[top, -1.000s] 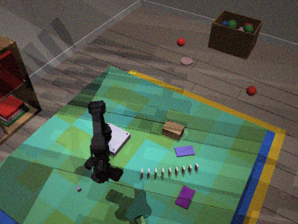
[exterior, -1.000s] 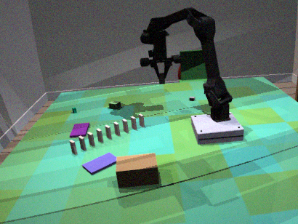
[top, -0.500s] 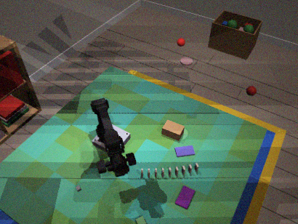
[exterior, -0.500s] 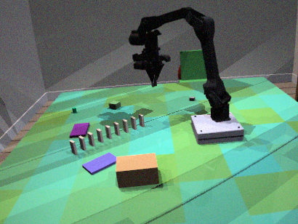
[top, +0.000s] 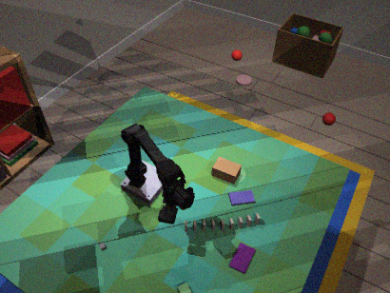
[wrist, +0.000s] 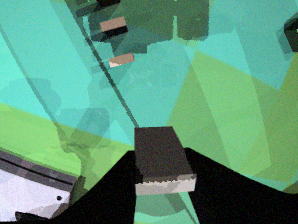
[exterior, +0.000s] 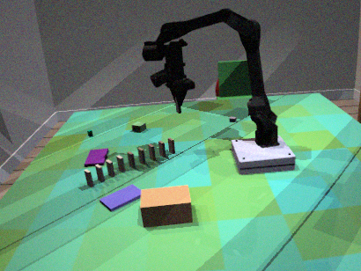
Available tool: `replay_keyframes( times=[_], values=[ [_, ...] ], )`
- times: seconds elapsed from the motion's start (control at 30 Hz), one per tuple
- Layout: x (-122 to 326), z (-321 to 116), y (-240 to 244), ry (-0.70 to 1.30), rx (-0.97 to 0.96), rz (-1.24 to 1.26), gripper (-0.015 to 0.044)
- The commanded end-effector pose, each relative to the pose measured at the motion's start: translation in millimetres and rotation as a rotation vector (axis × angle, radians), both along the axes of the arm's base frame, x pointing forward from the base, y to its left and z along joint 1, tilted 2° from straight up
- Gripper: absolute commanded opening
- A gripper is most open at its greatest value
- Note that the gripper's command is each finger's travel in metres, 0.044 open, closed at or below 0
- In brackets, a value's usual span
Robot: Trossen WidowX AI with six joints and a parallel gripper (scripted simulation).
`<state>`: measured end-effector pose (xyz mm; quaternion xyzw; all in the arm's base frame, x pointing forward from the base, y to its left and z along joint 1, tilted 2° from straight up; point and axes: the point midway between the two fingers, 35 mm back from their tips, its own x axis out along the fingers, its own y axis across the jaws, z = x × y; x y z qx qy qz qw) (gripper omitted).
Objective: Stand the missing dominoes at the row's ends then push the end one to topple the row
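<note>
Several dominoes stand upright in an evenly spaced row; the end domino nearest the arm base (top: 185, 225) (exterior: 171, 145) (wrist: 121, 60) is upright, and so is the far end domino (top: 258, 218) (exterior: 89, 178). My gripper (exterior: 179, 110) (wrist: 158, 156) is shut on a dark domino (wrist: 159, 150) with a pale end face. It holds it well above the mat, near the row's arm-side end. The fingertips are hidden behind the arm in the top view, and the held domino is hard to make out in the exterior view.
A tan box (top: 226, 170) (exterior: 165, 204) and a blue-violet tile (top: 242, 197) (exterior: 121, 197) lie on one side of the row. A purple tile (top: 243, 258) (exterior: 96, 157) and a green block (top: 185, 287) (exterior: 139, 127) are on the other. A small grey cube (top: 103, 246) (exterior: 232, 119) lies farther off.
</note>
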<state>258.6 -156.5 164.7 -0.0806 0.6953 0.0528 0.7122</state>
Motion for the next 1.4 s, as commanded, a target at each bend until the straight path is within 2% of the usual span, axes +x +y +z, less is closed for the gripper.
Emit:
replay_keyframes(
  times=[0.0, 0.33, 1.17, 1.37],
  values=[
    [5, 1, 17, 0.005, -0.016, 0.232, 0.0107],
    [6, -2, 17, 0.005, -0.016, 0.232, 0.0107],
    [10, -122, 11, 0.005, -0.016, 0.232, 0.0107],
    [9, -128, 12, 0.005, -0.016, 0.232, 0.0107]
  ],
)
